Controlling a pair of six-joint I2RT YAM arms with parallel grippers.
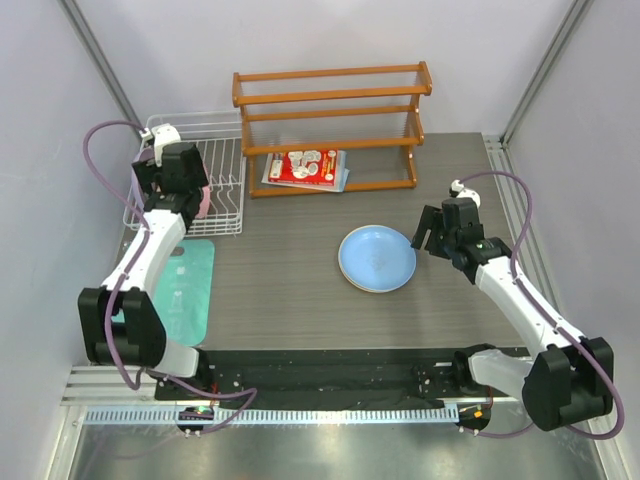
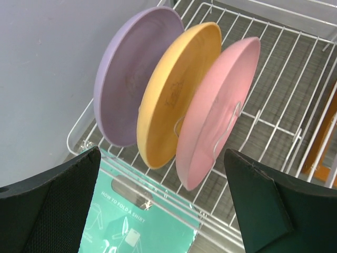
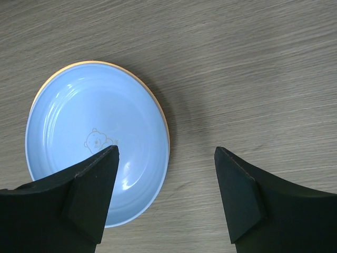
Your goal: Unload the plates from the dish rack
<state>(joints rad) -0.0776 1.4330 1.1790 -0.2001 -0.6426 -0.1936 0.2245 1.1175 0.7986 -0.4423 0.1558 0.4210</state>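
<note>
Plainly, right hand gapes empty over blue plate; left hand wide, empty.

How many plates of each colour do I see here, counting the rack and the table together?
Lavender plate: 1
Yellow-orange plates: 2 (one lies under the blue)
Pink plate: 1
Light blue plate: 1
Total: 5

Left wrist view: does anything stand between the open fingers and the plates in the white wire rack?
Nothing visible does: open air lies between the black fingers and the pink plastic plate, yellow-orange plate and lavender plate; only a white wire rack prong crosses the pink one.
</note>
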